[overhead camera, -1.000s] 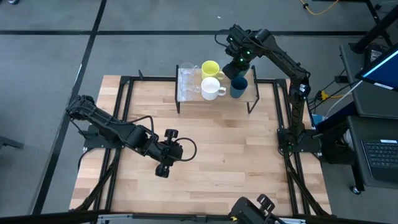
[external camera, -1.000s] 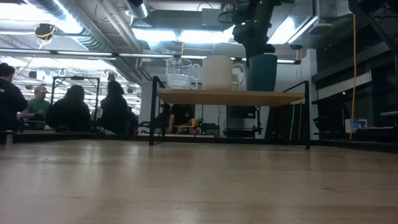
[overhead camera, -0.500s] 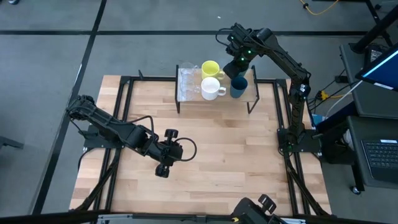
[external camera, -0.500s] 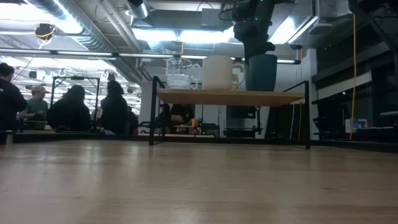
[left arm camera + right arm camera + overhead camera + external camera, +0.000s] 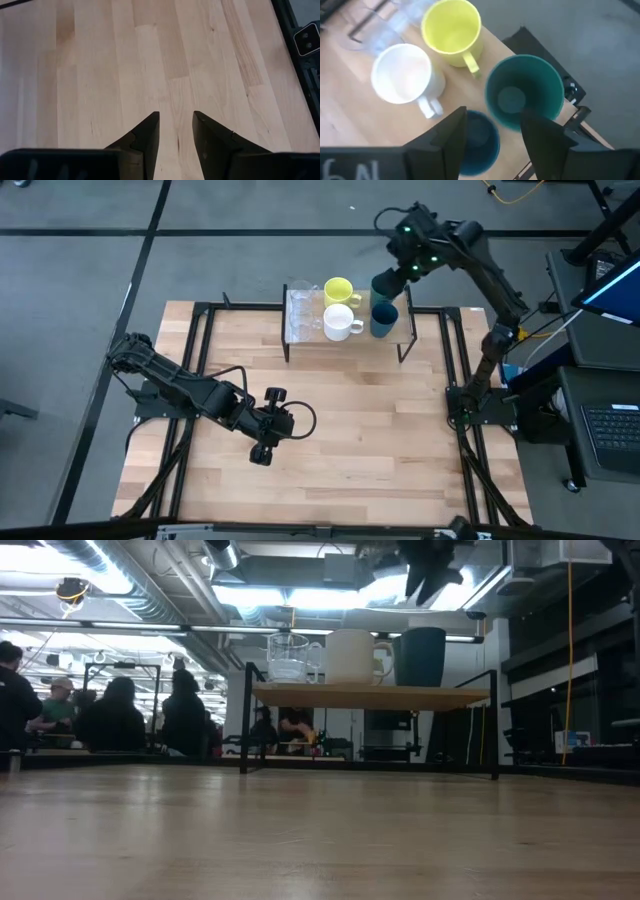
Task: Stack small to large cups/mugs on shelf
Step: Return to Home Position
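The teal-green round cup (image 5: pixel 524 97) stands on the small light-wood shelf (image 5: pixel 370 695), with the right hand (image 5: pixel 493 120) wide and empty above it. It looks light, stiff and slick (pinch the rim wall). The left hand (image 5: pixel 176 122), narrow and empty, waits over the counter (image 5: pixel 100 75).

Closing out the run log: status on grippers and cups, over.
Left gripper open, empty, over tabletop. Right gripper open, empty, above teal-green cup. Dark blue cup, white mug, yellow mug, clear glasses also on light-wood shelf. No obstruction.

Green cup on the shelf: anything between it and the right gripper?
Nothing visible. The open right gripper hangs above the teal-green cup, clear air between; the dark blue cup and yellow mug stand beside it. The left gripper waits over the tabletop.
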Motion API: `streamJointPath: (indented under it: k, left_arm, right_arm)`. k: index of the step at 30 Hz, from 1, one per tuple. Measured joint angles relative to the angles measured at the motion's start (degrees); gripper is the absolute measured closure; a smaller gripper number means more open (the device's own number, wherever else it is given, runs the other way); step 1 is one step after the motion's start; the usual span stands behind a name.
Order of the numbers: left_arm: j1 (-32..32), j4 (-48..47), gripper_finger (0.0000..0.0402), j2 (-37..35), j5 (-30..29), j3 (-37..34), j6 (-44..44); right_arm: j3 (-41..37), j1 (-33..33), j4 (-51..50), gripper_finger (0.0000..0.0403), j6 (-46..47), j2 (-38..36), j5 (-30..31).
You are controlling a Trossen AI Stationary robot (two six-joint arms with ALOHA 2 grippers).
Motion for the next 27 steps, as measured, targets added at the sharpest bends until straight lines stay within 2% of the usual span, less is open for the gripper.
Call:
streamJointPath:
  k: [4, 7, 9, 12, 15, 20, 27]
  left_arm:
    - [0.2, 0.0, 0.029, 0.0, -0.2, 0.0, 0.1]
    - [0.6, -0.2, 0.029, 0.0, -2.2, 0.0, 0.4]
    - [2.3, -1.2, 0.029, -0.8, -2.5, 0.0, -3.2]
    - [4.5, -5.0, 0.029, -4.2, -0.9, 0.1, -9.2]
    - [4.1, -6.1, 0.029, -8.0, -1.7, -0.6, -8.8]
    - [4.3, -4.4, 0.029, -18.3, -3.8, -4.3, -6.9]
    - [4.3, 7.5, 0.029, -39.4, -3.6, -19.1, -5.7]
  right_arm:
    - [-0.3, 1.1, 0.1, 0.0218, 0.4, -3.9, 0.3]
    - [-2.9, 3.9, 0.1, 0.0218, -1.9, -8.2, 4.8]
    - [-6.2, 6.1, 0.1, 0.0218, -2.3, -12.3, 7.0]
    - [-13.5, 9.9, 1.9, 0.0218, -1.0, -20.6, 7.3]
    - [-23.3, 13.4, 7.4, 0.0218, 0.6, -30.3, 7.3]
    - [-43.9, 17.5, 19.3, 0.0218, 6.9, -48.5, 7.3]
    - [-74.6, 21.8, 43.3, 0.0218, 17.9, -71.9, 1.6]
